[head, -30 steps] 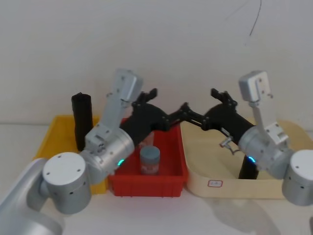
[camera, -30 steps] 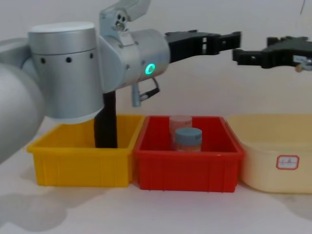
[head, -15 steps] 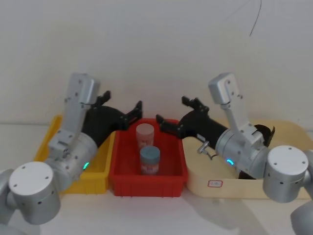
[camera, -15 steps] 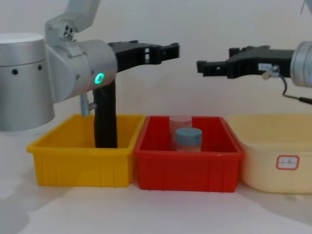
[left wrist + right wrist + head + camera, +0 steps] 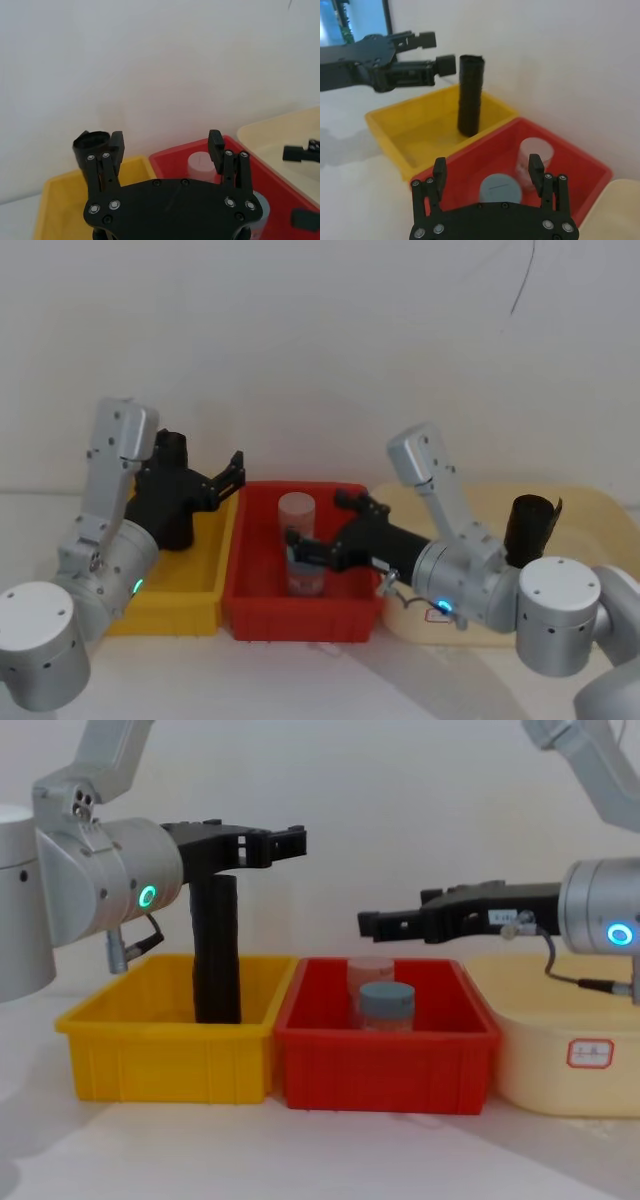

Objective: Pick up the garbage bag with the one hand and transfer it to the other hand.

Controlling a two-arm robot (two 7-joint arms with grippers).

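The garbage bag [image 5: 215, 950] is a tall matte-black roll standing upright in the yellow bin [image 5: 165, 1055]; it also shows as the black roll [image 5: 470, 95] in the right wrist view. My left gripper [image 5: 290, 842], green-ringed, hovers open and empty at the height of the roll's top. The roll [image 5: 89, 146] stands just outside one of its fingers [image 5: 116, 145], not between them. In the head view the left gripper [image 5: 235, 468] partly hides the roll [image 5: 172, 448]. My right gripper [image 5: 370, 925], blue-ringed, is open and empty above the red bin [image 5: 385, 1060].
In the red bin stand a clear jar [image 5: 296, 512] and, nearer me, a blue-lidded jar [image 5: 386, 1004]. A beige tray [image 5: 570, 1050] at the right holds a second, shorter black roll [image 5: 528, 527]. A white wall rises close behind the bins.
Both arms have dropped and drawn apart. The left gripper swung left to the roll's top; the right gripper sank from mid-air to just above the red bin.
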